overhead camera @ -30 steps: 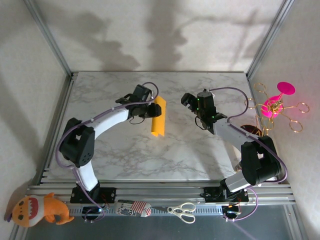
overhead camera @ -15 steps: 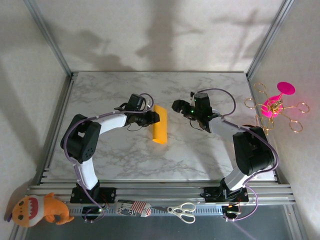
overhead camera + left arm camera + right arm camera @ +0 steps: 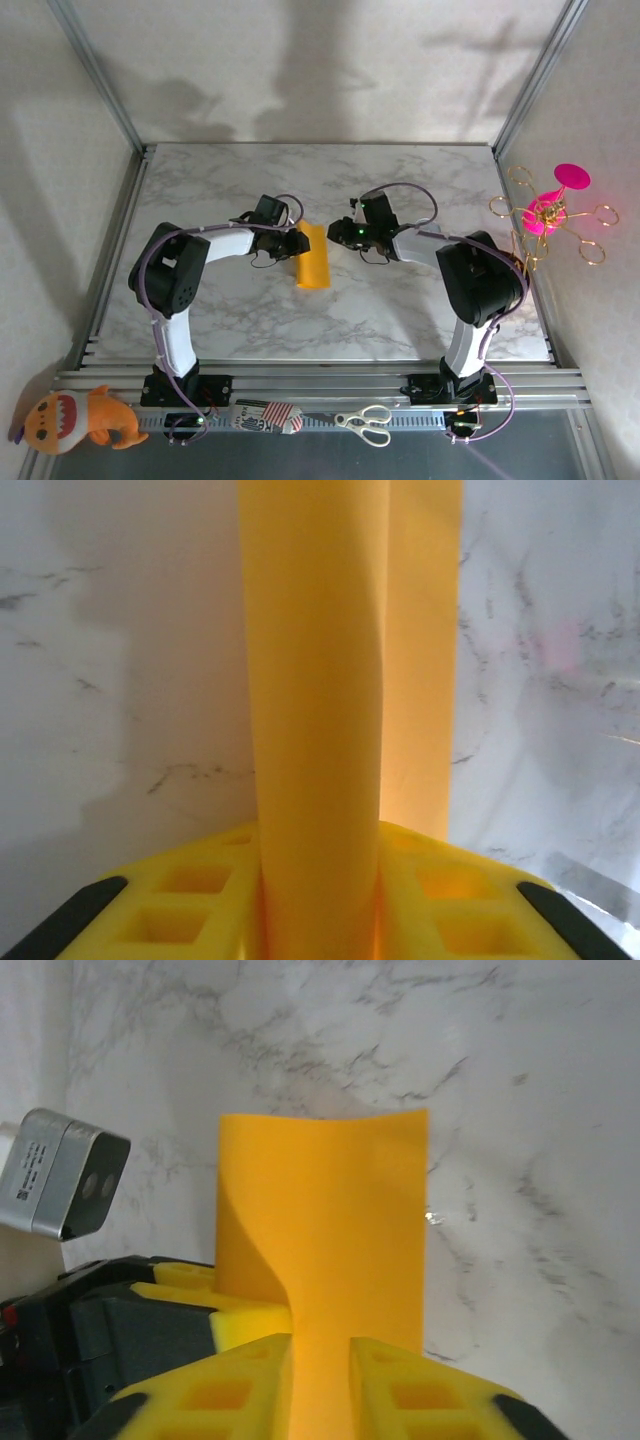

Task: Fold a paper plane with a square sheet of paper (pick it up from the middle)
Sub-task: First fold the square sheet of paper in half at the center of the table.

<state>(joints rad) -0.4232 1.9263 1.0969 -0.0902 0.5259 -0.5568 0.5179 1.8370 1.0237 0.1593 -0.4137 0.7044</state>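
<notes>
The square sheet of paper (image 3: pixel 313 268) is orange-yellow and bent double lengthwise into a long narrow strip, lying on the marble table (image 3: pixel 400 300) near its middle. My left gripper (image 3: pixel 297 243) is shut on the strip's far end from the left; in the left wrist view the sheet (image 3: pixel 315 680) runs up from between the yellow fingers (image 3: pixel 180 900). My right gripper (image 3: pixel 336 233) is closing on the same end from the right but not yet holding it, and the sheet (image 3: pixel 330 1220) fans out above its fingers (image 3: pixel 420 1400). The paper plane is out of view.
A pink and gold wire stand (image 3: pixel 550 215) sits past the table's right edge. Scissors (image 3: pixel 365 422), a striped item (image 3: pixel 268 415) and an orange plush toy (image 3: pixel 80 420) lie along the near rail. Metal posts frame the back corners.
The left gripper lowered the sheet toward the table and drew in. The right gripper swung left to the sheet and is closing on it from wide open.
</notes>
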